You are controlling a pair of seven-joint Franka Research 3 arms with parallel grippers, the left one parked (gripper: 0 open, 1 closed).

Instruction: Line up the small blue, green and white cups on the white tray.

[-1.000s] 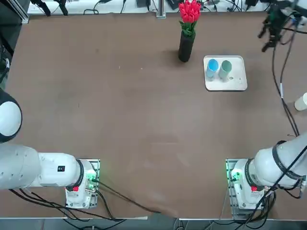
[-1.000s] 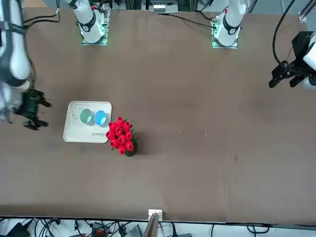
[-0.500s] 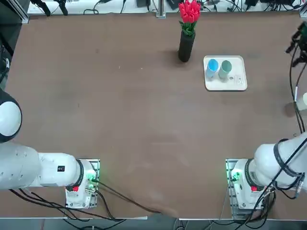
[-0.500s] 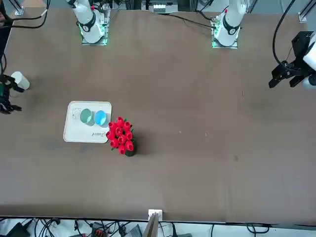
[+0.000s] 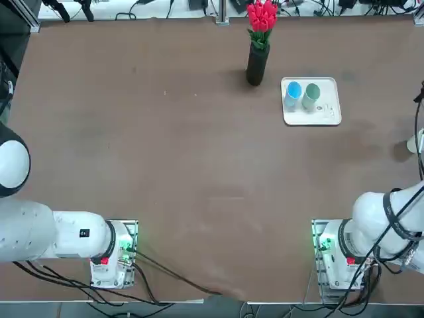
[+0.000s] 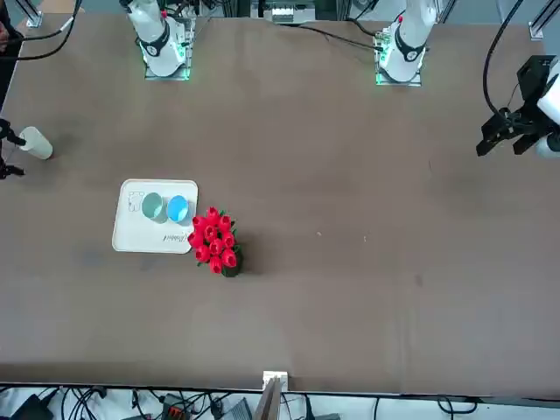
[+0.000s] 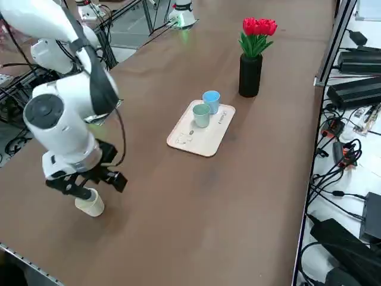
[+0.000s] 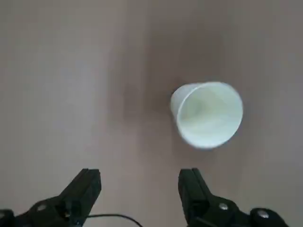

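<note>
The step in hand looks to be picking up the white cup (image 8: 207, 115). To do it well, shift the open, empty gripper (image 8: 140, 176) sideways and forward until the cup sits centred between its fingers, then lower straight and close gently; a thin rim or tapered wall could tip if one finger touches first. The cup stands upright on the worktop (image 7: 178, 220), just below the gripper and off the middle of its gap.

Farther off, to the robot's left and away from the bases, lies the tray (image 7: 221, 126), with the green cup (image 7: 202, 116) and blue cup (image 7: 211, 102) side by side. The bare spot right of green would finish the row. The vase (image 7: 250, 75) is beyond, left of the tray.
</note>
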